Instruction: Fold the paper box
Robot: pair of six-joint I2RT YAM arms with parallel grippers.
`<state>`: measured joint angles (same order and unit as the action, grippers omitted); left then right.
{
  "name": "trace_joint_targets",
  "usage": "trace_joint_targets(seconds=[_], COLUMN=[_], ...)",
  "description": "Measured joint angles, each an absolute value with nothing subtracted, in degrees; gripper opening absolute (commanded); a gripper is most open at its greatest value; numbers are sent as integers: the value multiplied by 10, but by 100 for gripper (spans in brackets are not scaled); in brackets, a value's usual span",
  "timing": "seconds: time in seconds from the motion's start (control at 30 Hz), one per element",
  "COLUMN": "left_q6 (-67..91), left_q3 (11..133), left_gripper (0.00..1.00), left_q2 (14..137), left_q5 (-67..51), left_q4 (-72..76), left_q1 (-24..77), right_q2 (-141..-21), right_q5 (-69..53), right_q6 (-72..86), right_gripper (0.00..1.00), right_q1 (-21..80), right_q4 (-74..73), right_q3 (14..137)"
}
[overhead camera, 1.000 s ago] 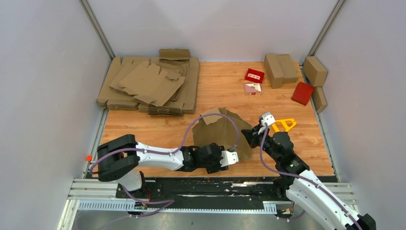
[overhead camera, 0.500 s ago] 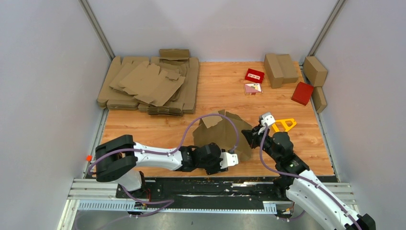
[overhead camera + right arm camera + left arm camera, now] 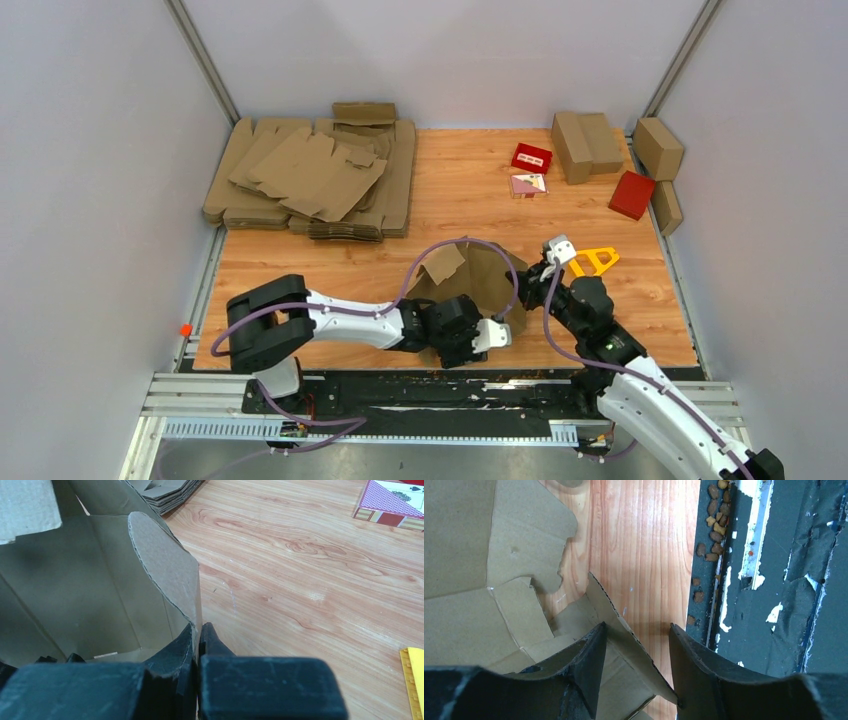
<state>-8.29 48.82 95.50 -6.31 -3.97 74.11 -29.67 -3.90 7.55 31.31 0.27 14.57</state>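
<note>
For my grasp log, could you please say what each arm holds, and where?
The right gripper pinches the box by a wall's edge; the left gripper is open, its fingers astride a flap.

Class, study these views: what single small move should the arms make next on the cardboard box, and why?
Probably close the left gripper: it sits open astride a flap of the paper box, while the right gripper is shut on another panel, bracing it.

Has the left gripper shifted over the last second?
Yes: the left gripper has slid slightly right along the table's near edge, closer to the yellow frame.
</note>
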Motion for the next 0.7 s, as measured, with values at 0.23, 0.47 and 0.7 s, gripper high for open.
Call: trace_joint_targets(seconds=[0.23,0.47,0.7], left_q6=[-71,-48,-40], left_q3=[510,510,508], left_gripper=[66,76,72], left_q2=[968,915,859], left_q5=[-104,-88,-67], left_q4=[-59,-102,-107], left_q1=[716,707,691], right_q2=[-291,-305,-343], right_q5=[-31,2,23], right_q6=[75,76,78], right_gripper=[0,0,0], right_q1=[313,312,309], right_q4=[0,-3,15], right_q3=[145,149,165])
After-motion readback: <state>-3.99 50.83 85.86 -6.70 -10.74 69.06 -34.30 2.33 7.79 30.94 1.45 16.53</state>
